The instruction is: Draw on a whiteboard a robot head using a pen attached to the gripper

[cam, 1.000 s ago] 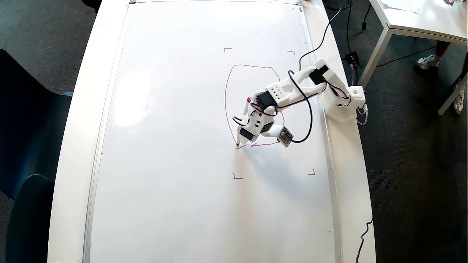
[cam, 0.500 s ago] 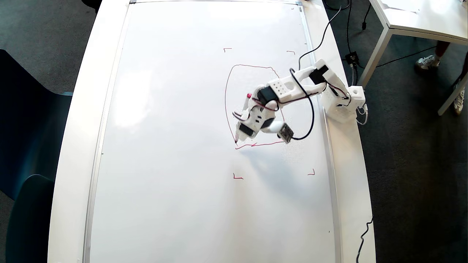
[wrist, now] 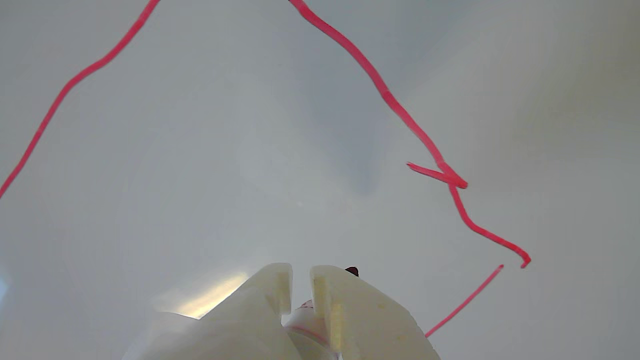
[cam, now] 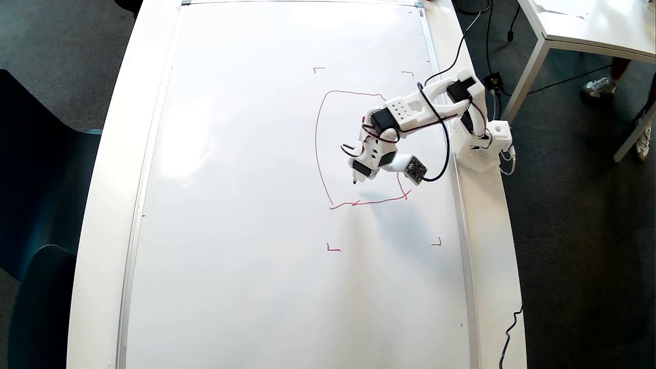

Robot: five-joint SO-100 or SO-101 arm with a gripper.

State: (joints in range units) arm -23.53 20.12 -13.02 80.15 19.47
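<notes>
One red outline (cam: 323,148), your robot head so far, sits on the right half of the whiteboard (cam: 246,205); no inner boxes show. Your hand (cam: 359,174) hangs inside that outline, jaws narrow, clamped on the pen (cam: 354,179). Pen tip (wrist: 352,271) is dark, near the lower stroke. Bench (cam: 492,266) carries the board.

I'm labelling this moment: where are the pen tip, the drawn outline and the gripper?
pen (cam: 354,180), overhead view: its dark tip.
robot head (cam: 316,148), overhead view: left side of the red outline.
gripper (wrist: 300,285), wrist view: slot between the white fingertips.
</notes>
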